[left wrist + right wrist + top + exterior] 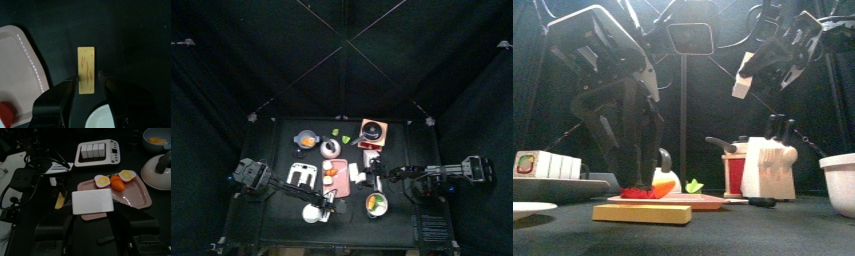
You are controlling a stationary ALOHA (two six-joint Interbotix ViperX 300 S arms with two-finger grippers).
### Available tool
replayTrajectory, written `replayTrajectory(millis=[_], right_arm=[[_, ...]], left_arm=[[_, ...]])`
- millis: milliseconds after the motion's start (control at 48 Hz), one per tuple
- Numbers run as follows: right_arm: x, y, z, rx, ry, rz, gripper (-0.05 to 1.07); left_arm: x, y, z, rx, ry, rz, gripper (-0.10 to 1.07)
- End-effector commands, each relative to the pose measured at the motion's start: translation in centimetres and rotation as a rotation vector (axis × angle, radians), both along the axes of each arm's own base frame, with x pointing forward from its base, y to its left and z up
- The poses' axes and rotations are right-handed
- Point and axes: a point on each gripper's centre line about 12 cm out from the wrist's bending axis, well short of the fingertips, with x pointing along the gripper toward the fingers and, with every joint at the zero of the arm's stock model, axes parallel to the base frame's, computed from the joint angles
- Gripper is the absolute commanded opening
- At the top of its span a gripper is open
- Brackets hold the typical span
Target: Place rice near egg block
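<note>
The right end effector [93, 210] hangs high above the bench [780, 235], its jaws spread wide around a white rice block [93, 203] clamped between them. In the front view the rice [744, 76] shows well clear of everything below. The left end effector [87, 82] is low, its jaws standing to either side of the yellow egg block [87, 70], which lies flat on the bench just beside the pink tray [23, 65]. Whether they press it cannot be told.

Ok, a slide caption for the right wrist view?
Right gripper holds a white block above the pink tray with egg halves.
</note>
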Motion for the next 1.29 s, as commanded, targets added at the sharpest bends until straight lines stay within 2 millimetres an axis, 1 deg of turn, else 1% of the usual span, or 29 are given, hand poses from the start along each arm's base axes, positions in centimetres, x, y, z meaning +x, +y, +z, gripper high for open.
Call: replayTrajectory(millis=[0,188,333,438,583,771,917,1000,1083,1167,1271], right_arm=[[0.2,0.1,0.9,0.0,-0.027,0.005,0.52],[0.5,0.1,0.9,-0.001,-0.026,0.006,0.52],[1.3,0.1,0.6,0.003,-0.011,0.012,0.52],[2.3,0.1,0.4,0.001,-0.001,0.017,0.52],[3.2,0.1,0.5,0.01,0.002,0.015,0.53],[3.3,1.6,0.5,0.054,0.005,0.044,0.53],[3.8,3.5,-0.4,0.189,0.037,0.033,0.53],[4.4,4.4,-1.4,0.258,0.074,0.014,0.53],[5.3,5.4,-2.9,0.306,0.122,0.006,0.53],[6.1,6.7,-4.3,0.314,0.167,0.027,0.53],[7.1,8.1,-5.5,0.3,0.202,0.058,0.53]], left_arm=[[0.6,0.0,2.7,-0.014,-0.088,-0.01,0.79],[0.0,0.1,4.6,-0.008,-0.217,-0.051,0.79],[-1.1,0.5,5.7,-0.032,-0.332,-0.068,0.79],[-2.2,0.8,6.5,-0.062,-0.417,-0.073,0.79],[-3.6,1.1,7.6,-0.103,-0.528,-0.076,0.79],[-5.5,1.6,8.7,-0.162,-0.654,-0.065,0.79],[-6.6,2.0,9.4,-0.2,-0.761,-0.061,0.79],[-7.1,2.2,9.6,-0.214,-0.793,-0.056,0.79],[-7.5,2.4,9.5,-0.224,-0.803,-0.045,0.79],[-7.7,2.5,9.5,-0.231,-0.801,-0.033,0.79],[-7.8,2.6,9.3,-0.237,-0.792,-0.018,0.79]])
